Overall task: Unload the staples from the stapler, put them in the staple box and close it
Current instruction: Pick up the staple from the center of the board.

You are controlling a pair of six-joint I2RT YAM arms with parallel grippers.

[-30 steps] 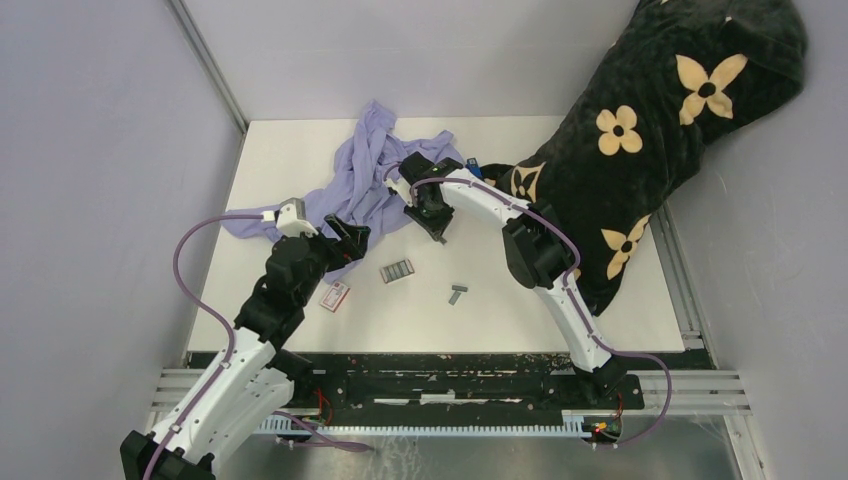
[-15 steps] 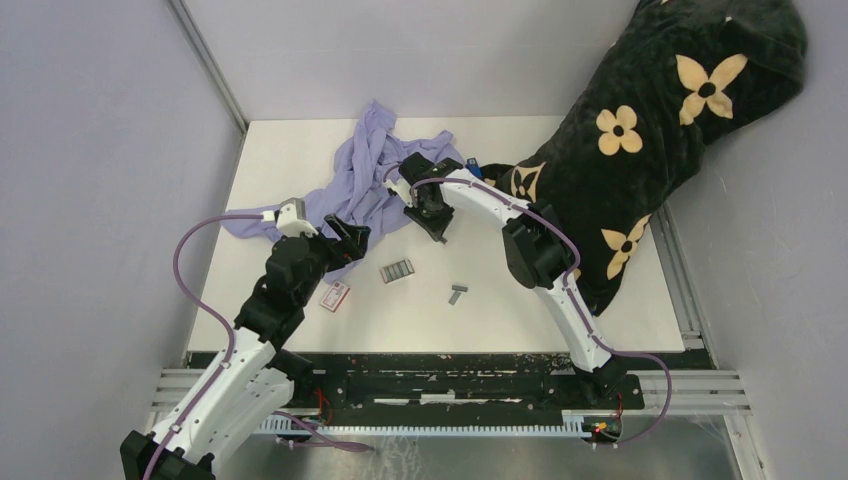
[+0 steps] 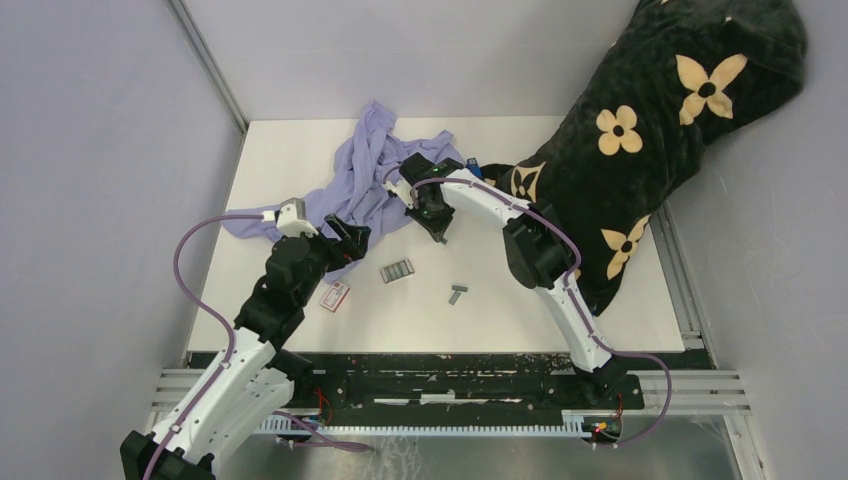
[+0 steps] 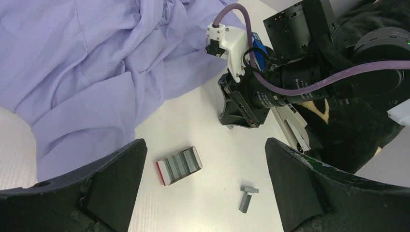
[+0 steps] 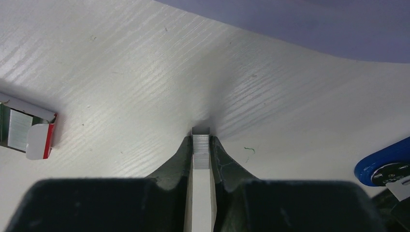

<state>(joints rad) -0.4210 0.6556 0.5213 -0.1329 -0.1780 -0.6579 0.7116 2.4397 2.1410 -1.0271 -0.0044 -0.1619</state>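
My right gripper (image 5: 201, 141) is shut on a short silver strip of staples (image 5: 201, 147), held low over the white table; it also shows in the top view (image 3: 437, 228). Two loose grey staple strips (image 3: 456, 294) lie crossed on the table, also in the left wrist view (image 4: 246, 198). Only a blue part and a pale metal part of the stapler (image 5: 387, 166) show, behind my right wrist (image 3: 474, 163). My left gripper (image 4: 203, 193) is open and empty, hovering over the table near the purple cloth (image 3: 350, 235).
An open red-and-white box (image 3: 397, 270) holding staple strips lies mid-table, also in the left wrist view (image 4: 180, 165). A second small box (image 3: 335, 296) lies by my left arm. A purple cloth (image 3: 365, 175) covers the back left. A black flowered blanket (image 3: 640, 130) covers the right.
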